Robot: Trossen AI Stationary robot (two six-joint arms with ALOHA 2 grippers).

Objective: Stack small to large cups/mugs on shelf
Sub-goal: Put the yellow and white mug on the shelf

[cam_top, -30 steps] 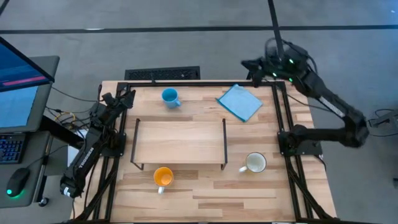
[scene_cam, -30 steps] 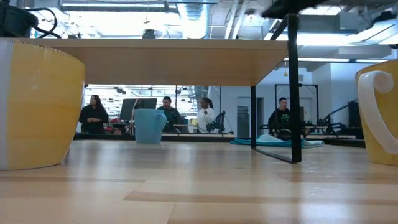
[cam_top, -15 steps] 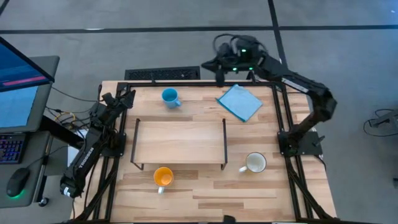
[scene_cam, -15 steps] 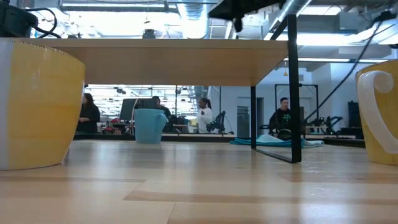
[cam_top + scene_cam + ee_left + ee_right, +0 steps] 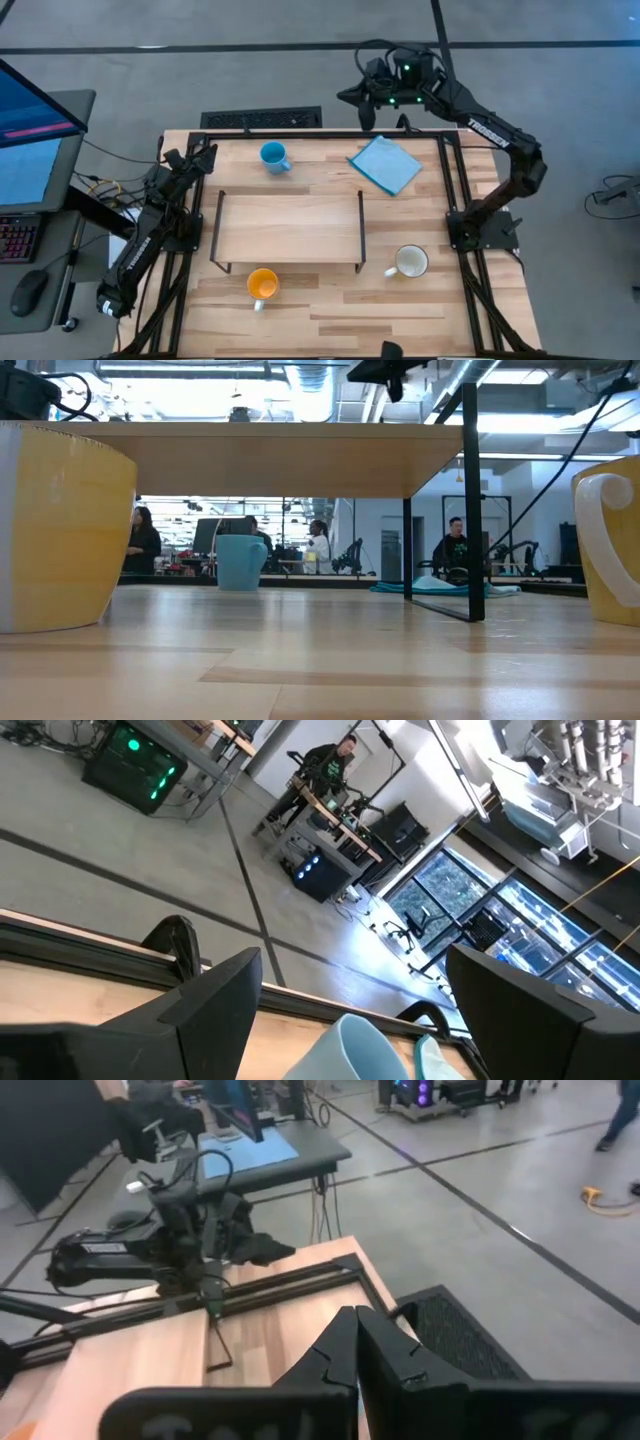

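The blue mug (image 5: 272, 157) stands on the table at the far left, near the shelf's far side. The orange mug (image 5: 262, 285) stands in front of the shelf (image 5: 290, 228), and the white mug (image 5: 410, 262) stands off its right end. The shelf's board is bare and rests on black wire legs. My left gripper (image 5: 204, 152) is open at the table's far left corner, with the blue mug (image 5: 368, 1048) just ahead of it. My right gripper (image 5: 352, 97) is shut and empty, raised beyond the table's far edge; its fingers meet in the right wrist view (image 5: 356, 1330).
A flat blue cloth (image 5: 386, 163) lies at the far right of the table. A black frame (image 5: 452, 180) runs along the table's edges. A monitor (image 5: 30, 130) stands off the left side. People (image 5: 455, 550) are in the room behind the table.
My right gripper has swung from over the table's far right corner toward the left along the far edge, staying high and shut. The mugs, the shelf and the cloth have stayed where they were.
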